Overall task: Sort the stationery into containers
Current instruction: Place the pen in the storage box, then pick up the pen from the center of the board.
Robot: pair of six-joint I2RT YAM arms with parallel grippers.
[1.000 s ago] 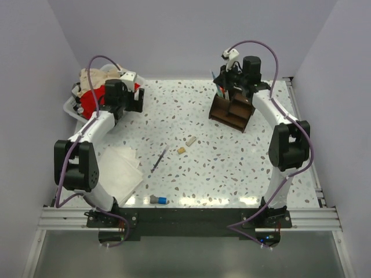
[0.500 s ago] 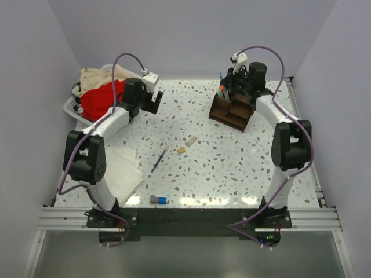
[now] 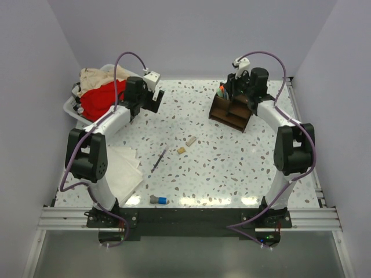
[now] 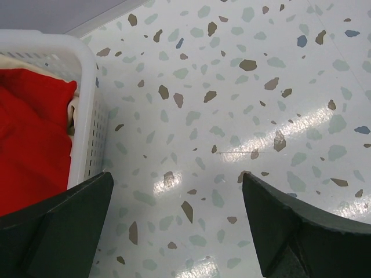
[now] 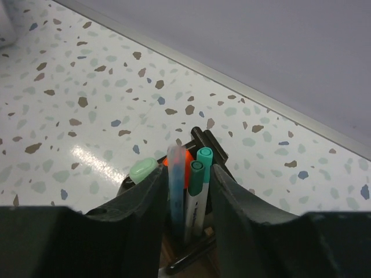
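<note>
The dark brown organizer stands at the back right. My right gripper hovers over its rear compartment. In the right wrist view its jaws are slightly apart around a blue pen and a green-capped white marker, with a teal cap, orange highlighter and pale green cap beside them. A black pen, two tan erasers and a grey-blue stub lie on the table. My left gripper is wide open and empty above bare table.
A white basket with red and beige clothes sits at the back left, just left of my left gripper. A white folded cloth lies at the front left. Walls close the table on three sides.
My left arm swung right, from over the basket to the table beside it. My right gripper shifted slightly right and toward the front over the organizer.
</note>
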